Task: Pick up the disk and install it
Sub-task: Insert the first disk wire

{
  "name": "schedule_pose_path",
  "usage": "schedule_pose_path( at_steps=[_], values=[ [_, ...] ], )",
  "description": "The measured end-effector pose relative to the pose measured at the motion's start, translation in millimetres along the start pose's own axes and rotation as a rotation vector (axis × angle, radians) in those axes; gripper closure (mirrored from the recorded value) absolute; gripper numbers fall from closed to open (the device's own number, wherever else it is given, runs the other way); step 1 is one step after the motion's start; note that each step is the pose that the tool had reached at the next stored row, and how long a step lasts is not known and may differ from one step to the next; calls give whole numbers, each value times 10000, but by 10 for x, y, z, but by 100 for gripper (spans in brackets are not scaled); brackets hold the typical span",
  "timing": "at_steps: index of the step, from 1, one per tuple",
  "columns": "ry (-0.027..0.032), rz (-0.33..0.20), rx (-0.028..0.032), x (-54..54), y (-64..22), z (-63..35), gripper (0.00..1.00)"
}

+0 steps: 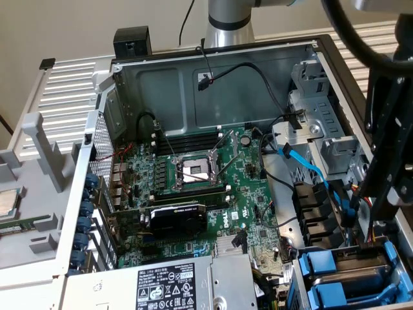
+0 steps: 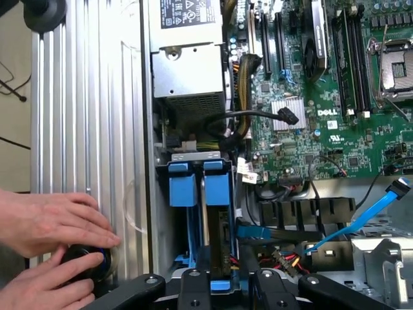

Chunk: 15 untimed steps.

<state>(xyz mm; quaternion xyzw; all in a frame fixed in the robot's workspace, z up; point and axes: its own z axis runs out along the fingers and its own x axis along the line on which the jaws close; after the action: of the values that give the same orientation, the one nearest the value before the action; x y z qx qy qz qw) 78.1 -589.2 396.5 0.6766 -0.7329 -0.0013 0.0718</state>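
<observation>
the pincer [image 2: 221,284] is open and empty above the disk [image 2: 218,245] standing in the drive bay [image 2: 193,157]; another blue carrier [image 2: 182,187] beside it

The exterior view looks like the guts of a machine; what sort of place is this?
Probably a computer repair or assembly bench: an opened desktop computer case lies with its green motherboard exposed, blue drive carriers sit in their bay, and a person's hands rest beside the case.

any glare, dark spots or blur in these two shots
Exterior view: even light on the green board, the dark arm at that view's right is close and blurred, and the case's back wall lies in soft shadow. Wrist view: the ribbed metal panel shines pale, and the hands look sharp.
</observation>
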Motion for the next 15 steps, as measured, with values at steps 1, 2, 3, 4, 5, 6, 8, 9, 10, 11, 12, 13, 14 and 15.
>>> schedule_pose_path(
  at_steps=[1, 2, 3, 4, 5, 6, 8, 9, 10, 11, 12, 13, 14, 15],
  values=[
    [52, 6, 10, -9, 3, -13, 68],
    [98, 11, 19, -20, 7, -21, 68],
    [148, 18, 33, -31, 12, -27, 68],
    [179, 23, 49, -41, 18, -29, 68],
    [186, 25, 61, -43, 22, -29, 68],
    [185, 24, 61, -43, 22, -28, 68],
    [187, 23, 61, -43, 22, -29, 68],
    [186, 24, 61, -43, 22, -29, 68],
    [186, 24, 61, -43, 22, -29, 68],
    [186, 24, 62, -44, 22, -29, 68],
    [186, 24, 61, -44, 22, -29, 68],
    [187, 24, 61, -43, 22, -29, 68],
    [186, 24, 61, -44, 22, -29, 68],
    [186, 24, 61, -43, 22, -29, 68]
  ],
)
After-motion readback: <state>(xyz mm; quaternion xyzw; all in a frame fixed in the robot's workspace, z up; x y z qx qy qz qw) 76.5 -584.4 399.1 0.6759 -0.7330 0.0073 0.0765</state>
